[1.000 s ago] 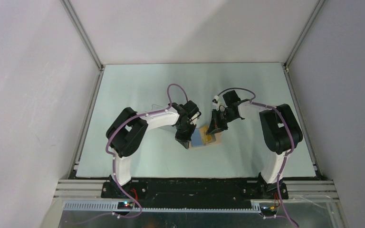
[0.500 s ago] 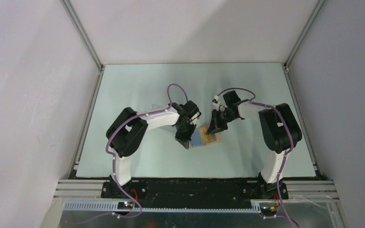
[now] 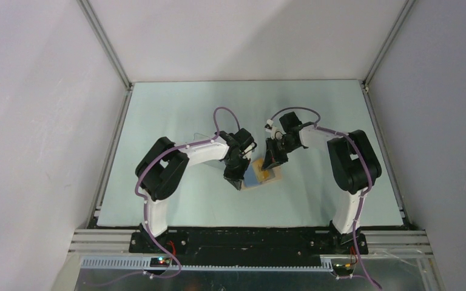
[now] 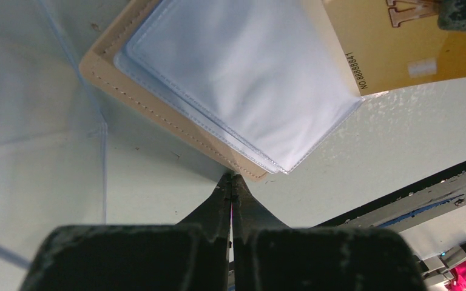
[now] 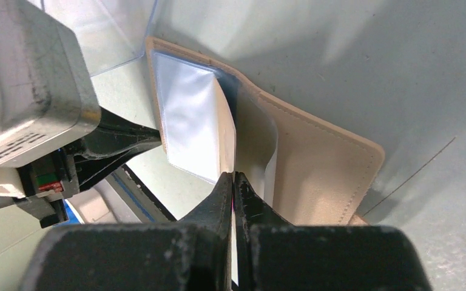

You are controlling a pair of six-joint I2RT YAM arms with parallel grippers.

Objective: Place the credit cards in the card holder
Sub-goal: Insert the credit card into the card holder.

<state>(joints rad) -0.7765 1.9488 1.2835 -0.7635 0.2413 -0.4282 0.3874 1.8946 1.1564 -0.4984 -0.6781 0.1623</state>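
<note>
The card holder point(image 3: 252, 176) lies open on the table between the arms, tan outside with pale blue pockets point(image 4: 243, 79). My right gripper point(image 3: 271, 165) is shut on an orange-yellow credit card point(image 4: 400, 48), held over the holder's right half. In the right wrist view this card point(image 5: 229, 142) shows edge-on, running from the shut gripper point(image 5: 235, 176) down to the holder point(image 5: 321, 163) at its fold. My left gripper point(image 4: 231, 177) is shut with nothing in it, its tips touching the holder's tan near edge point(image 4: 158, 115).
A clear plastic box point(image 3: 201, 136) sits just left of the holder; its wall point(image 4: 103, 151) is close beside the left gripper. The left arm's fingers point(image 5: 121, 142) are close to the right gripper. The black front rail point(image 3: 249, 239) lies near the arm bases.
The right wrist has shifted slightly left, toward the holder's fold, with the card still in it. The left gripper has stayed at the holder's edge.
</note>
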